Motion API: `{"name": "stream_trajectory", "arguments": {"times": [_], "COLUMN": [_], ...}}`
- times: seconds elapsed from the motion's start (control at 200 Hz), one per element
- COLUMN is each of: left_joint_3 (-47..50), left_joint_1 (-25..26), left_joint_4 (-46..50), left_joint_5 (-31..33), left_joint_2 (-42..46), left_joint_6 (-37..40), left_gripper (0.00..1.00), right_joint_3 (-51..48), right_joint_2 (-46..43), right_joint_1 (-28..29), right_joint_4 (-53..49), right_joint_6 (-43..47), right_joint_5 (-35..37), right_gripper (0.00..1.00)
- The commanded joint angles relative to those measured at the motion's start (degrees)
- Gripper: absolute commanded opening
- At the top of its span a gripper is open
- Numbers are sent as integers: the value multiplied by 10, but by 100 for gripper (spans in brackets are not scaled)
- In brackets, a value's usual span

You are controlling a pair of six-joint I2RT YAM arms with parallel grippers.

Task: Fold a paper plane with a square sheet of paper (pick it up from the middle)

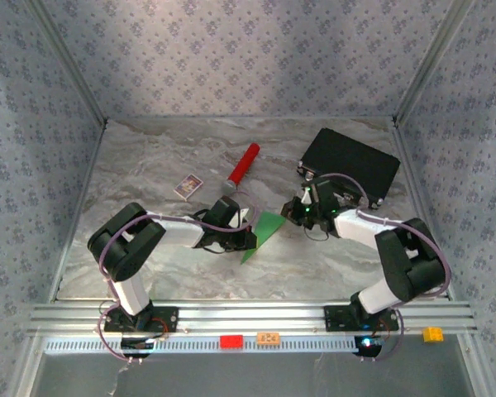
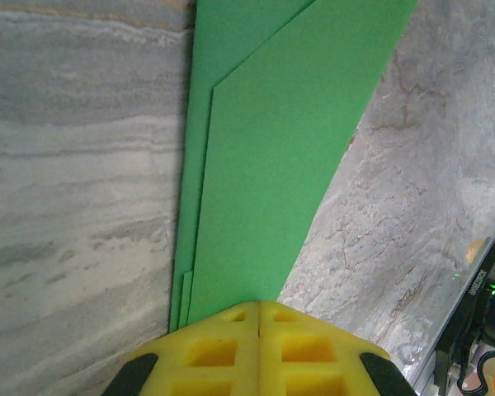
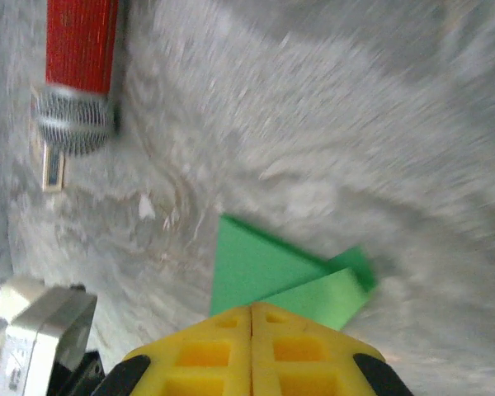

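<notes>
bench (image 1: 149, 165), marble, carries the black case (image 1: 351, 165) at its far right. the paper (image 1: 266, 230), part-folded into a green wedge, lies left of the case and nearer the arms. left pincer (image 2: 258, 307), on the side away from the case, is closed and presses on the paper's middle. right pincer (image 3: 252, 309), on the case side, is closed at a corner, grip unclear. best, i judge: hold the left clamp firm and press along the crease.

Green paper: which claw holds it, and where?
The left claw is shut and presses on the folded green paper around its middle. The right claw is shut at an edge; its hold cannot be told.
</notes>
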State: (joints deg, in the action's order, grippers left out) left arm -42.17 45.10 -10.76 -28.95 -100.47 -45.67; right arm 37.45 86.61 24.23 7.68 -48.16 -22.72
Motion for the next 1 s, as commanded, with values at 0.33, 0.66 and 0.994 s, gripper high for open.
{"name": "stream_trajectory", "arguments": {"times": [0.33, 0.66, 0.994], "left_joint_3": [13, -53, -143], "left_joint_1": [6, 6, 10], "left_joint_4": [72, 108, 112], "left_joint_5": [2, -14, -46], "left_joint_2": [-4, 27, -52], "left_joint_6": [6, 22, 37], "left_gripper": [0, 1, 2], "right_joint_3": [-13, -14, -20], "right_joint_2": [103, 103, 105], "right_joint_1": [4, 4, 3], "right_joint_4": [36, 14, 15], "right_joint_6": [12, 28, 23], "right_joint_5": [-5, -13, -10], "right_gripper": [4, 2, 2]}}
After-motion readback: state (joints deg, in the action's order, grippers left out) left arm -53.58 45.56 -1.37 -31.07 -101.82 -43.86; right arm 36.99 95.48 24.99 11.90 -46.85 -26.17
